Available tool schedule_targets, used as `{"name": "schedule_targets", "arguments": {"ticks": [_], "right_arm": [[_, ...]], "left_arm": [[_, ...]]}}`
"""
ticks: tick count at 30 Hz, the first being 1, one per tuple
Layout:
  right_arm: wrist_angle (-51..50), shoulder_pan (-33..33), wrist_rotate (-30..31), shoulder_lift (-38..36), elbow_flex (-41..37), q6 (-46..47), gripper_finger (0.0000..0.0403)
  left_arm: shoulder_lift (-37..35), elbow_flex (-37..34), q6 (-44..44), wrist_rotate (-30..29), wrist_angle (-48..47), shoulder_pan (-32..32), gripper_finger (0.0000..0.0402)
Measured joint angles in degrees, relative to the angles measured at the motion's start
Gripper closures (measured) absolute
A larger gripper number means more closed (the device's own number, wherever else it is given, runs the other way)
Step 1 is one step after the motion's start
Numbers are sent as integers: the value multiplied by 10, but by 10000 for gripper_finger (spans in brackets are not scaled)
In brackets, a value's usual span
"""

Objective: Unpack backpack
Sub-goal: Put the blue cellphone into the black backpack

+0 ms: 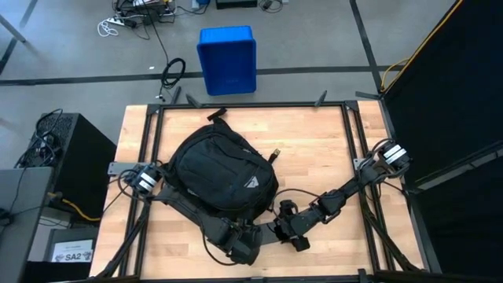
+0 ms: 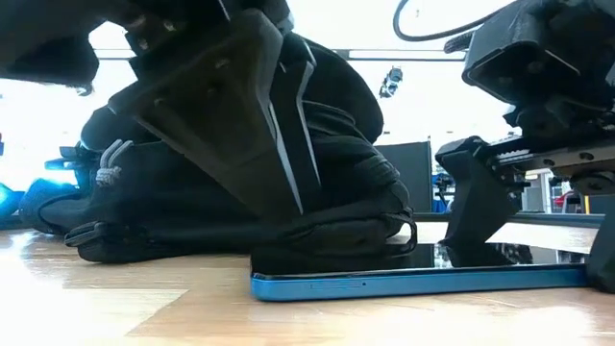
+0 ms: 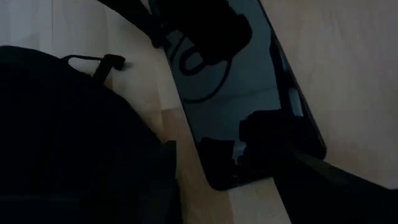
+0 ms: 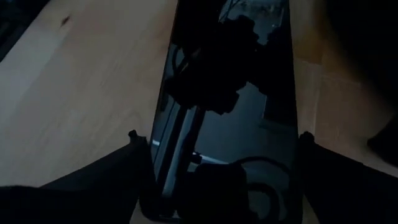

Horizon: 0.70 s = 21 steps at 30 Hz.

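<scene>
A flat tablet (image 2: pixel 423 279) is seen lying on the desk (image 1: pixel 330 149) against the near edge of the backpack (image 1: pixel 222 171), its long axis apparently straddled by the wide-open right pincer (image 4: pixel 217 180), while the left pincer (image 1: pixel 244 244), also spread, hangs beside it.

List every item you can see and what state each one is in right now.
backpack: lying on the table, beside the tablet.
tablet: flat on the table, screen dark.
right gripper: open, straddling the tablet.
left gripper: open, beside the backpack.
blue bin: on the floor.
</scene>
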Motion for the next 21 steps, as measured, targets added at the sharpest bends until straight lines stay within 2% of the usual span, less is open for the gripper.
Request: {"name": "schedule_targets", "arguments": {"ticks": [3, 14, 20, 21], "right_arm": [[-3, -3, -3, 0, 0, 12, 79], [-36, 0, -19, -30, 15, 11, 80], [-89, 4, -15, -74, 39, -8, 82], [-101, 4, -3, -79, 43, -10, 102]], "left_arm": [[-1, 0, -1, -2, 1, -2, 172], [-16, 0, -6, -4, -17, -6, 172], [-43, 1, -14, -45, -26, -23, 178], [-46, 1, -14, -47, -25, -25, 180]]}}
